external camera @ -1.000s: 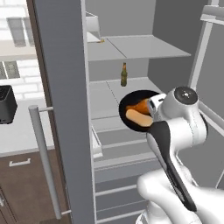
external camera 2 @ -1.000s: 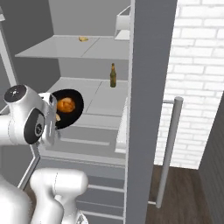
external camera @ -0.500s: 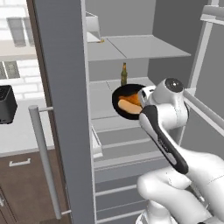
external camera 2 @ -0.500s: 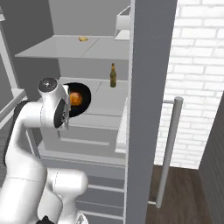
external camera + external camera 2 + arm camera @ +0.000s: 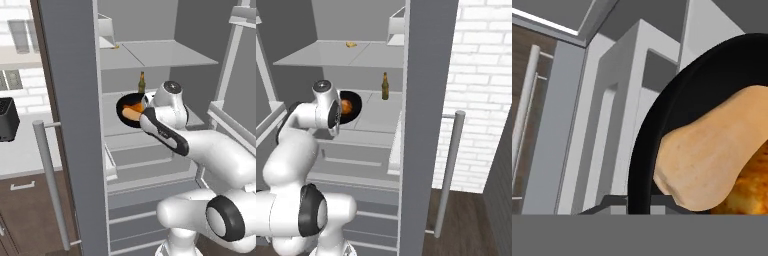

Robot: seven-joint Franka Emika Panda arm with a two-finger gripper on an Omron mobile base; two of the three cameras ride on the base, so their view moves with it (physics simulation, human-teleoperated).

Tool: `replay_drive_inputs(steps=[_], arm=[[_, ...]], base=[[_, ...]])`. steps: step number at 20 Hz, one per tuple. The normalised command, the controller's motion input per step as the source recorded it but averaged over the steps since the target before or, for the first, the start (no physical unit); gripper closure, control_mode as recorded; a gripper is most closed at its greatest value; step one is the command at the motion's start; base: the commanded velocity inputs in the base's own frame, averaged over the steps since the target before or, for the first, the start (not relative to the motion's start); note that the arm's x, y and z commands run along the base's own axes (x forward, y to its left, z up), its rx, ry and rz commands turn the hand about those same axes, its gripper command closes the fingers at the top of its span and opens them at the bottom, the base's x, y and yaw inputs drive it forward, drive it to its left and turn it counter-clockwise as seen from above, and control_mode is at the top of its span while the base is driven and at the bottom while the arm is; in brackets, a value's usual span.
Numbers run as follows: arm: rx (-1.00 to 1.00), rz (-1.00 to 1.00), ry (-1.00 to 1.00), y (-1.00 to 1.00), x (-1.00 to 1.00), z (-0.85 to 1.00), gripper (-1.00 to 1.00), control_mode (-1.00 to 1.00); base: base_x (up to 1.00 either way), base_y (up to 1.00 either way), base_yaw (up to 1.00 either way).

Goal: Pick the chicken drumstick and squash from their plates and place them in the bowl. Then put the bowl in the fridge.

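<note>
bowl: rigid, glossy, likely slippery; held by its rim, tilted, just beside the bottle.
gripper: fingers pinched tight on the rim.
squash: loose, could slide.

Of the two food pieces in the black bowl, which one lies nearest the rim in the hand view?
The pale tan smooth squash: it reaches the glossy black bowl rim, while the darker orange-brown chicken drumstick sits behind it, farther in.

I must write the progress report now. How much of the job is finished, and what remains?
Done: the squash and the chicken drumstick lie in the black bowl. In hand: the claw, shut on the bowl, holds it inside the open fridge above the shelf with the bottle. Left: set the bowl down and release it.
</note>
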Motion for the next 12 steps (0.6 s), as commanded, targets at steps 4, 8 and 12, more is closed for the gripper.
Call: replay_drive_inputs(steps=[4, 8, 12], arm=[[0.00, 0.00, 0.04, 0.02, 0.78, -0.26, 1.00, -1.00], [0.00, 0.02, 0.01, 0.03, 0.54, -0.32, 1.00, -1.00], [0.00, 0.03, 0.00, 0.00, 0.56, -0.25, 1.00, -1.00]], base=[[0.00, 0.00, 0.00], [0.00, 0.00, 0.00], [0.00, 0.00, 0.00]])
